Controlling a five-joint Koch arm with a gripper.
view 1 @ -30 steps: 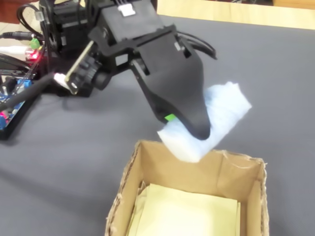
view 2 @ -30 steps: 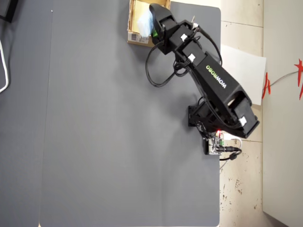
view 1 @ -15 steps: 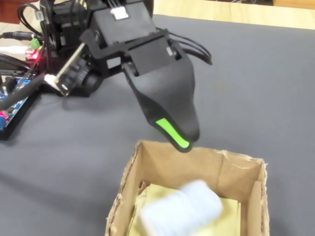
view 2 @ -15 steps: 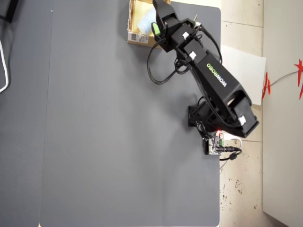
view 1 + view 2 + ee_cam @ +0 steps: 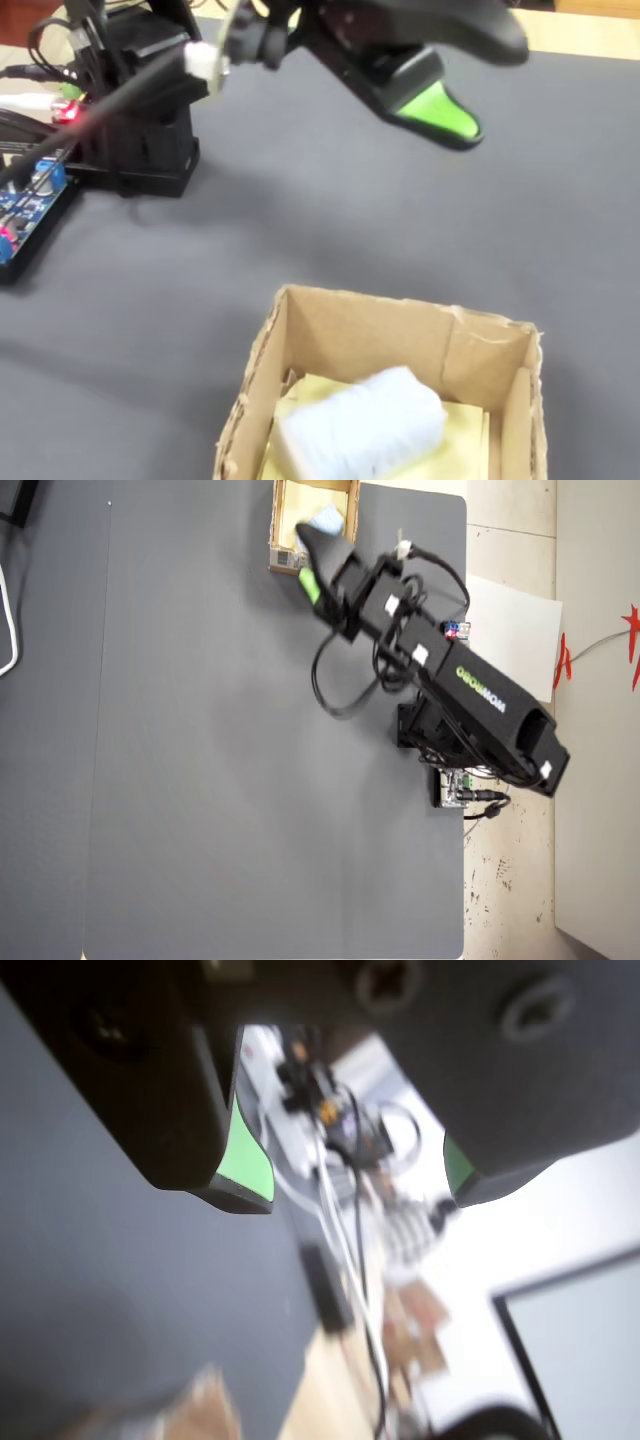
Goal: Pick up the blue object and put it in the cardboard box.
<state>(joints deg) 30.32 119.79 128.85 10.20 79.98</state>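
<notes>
My pincer (image 5: 355, 1185) gapes wide and empty, above the counter (image 5: 300, 230) and clear of the box (image 5: 300, 345). The blue lump (image 5: 362, 432) lies inside the box on its yellowish floor. Risk now seems slight: a low swing could clip the box's rim and tip it. My arm (image 5: 480, 695) reads "WOWROBO"; the box label (image 5: 284, 559) is illegible.

Black plastic arm (image 5: 470, 695), green lettering, looping black cable (image 5: 335, 685); fingers (image 5: 245, 1165) green-padded, screws visible.
</notes>
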